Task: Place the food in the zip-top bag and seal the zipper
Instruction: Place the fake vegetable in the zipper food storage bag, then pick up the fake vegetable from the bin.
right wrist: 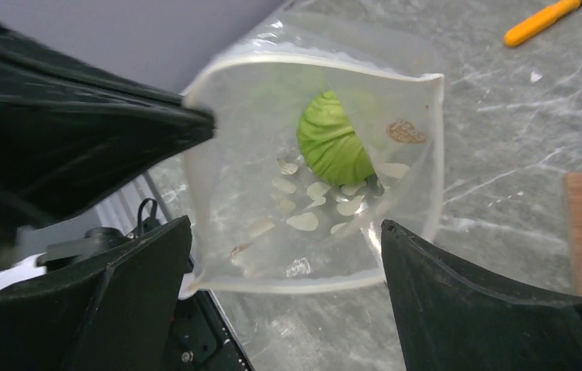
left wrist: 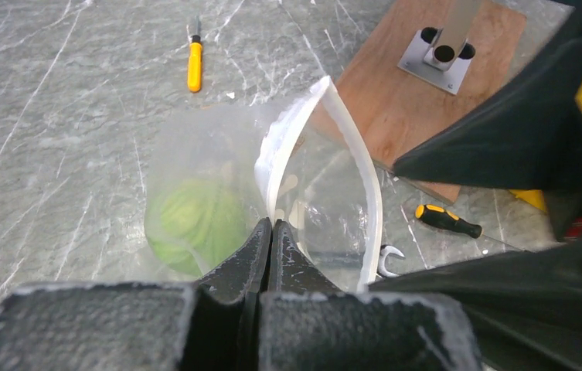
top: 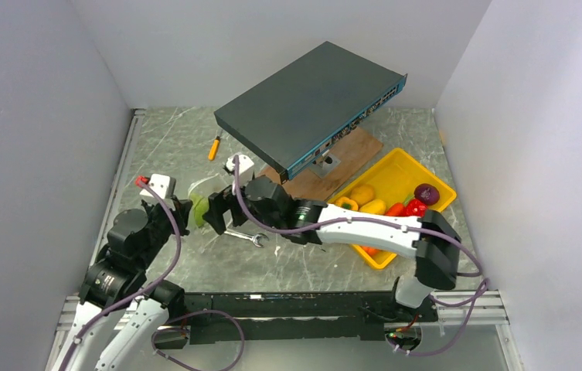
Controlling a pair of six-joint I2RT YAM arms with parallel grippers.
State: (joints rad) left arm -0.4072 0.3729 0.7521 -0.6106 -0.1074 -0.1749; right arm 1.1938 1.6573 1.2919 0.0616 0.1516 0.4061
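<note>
The clear zip-top bag (right wrist: pixel 272 209) hangs with its mouth wide, white dots on one face. A green cabbage (right wrist: pixel 332 143) lies deep inside it. My left gripper (left wrist: pixel 272 224) is shut on the whitish zipper (left wrist: pixel 365 178) strip at the mouth's edge, the cabbage (left wrist: pixel 195 220) showing through the plastic. My right gripper (right wrist: pixel 286 224) stands open just before the mouth, a finger on either side, nothing between them. From above, both grippers meet at the bag (top: pixel 197 202) left of centre. More food, a purple onion (top: pixel 427 193), a yellow potato (top: pixel 362 193) and a red pepper (top: pixel 407 209), lies in the tray.
The yellow tray (top: pixel 427 174) sits at the right. A dark network switch (top: pixel 311 104) tilts on a stand over a wooden board (top: pixel 349 154). A silver wrench (top: pixel 247 237) lies under my right arm; a yellow screwdriver (top: pixel 214 147) and a black-yellow one (left wrist: pixel 447 221) lie nearby.
</note>
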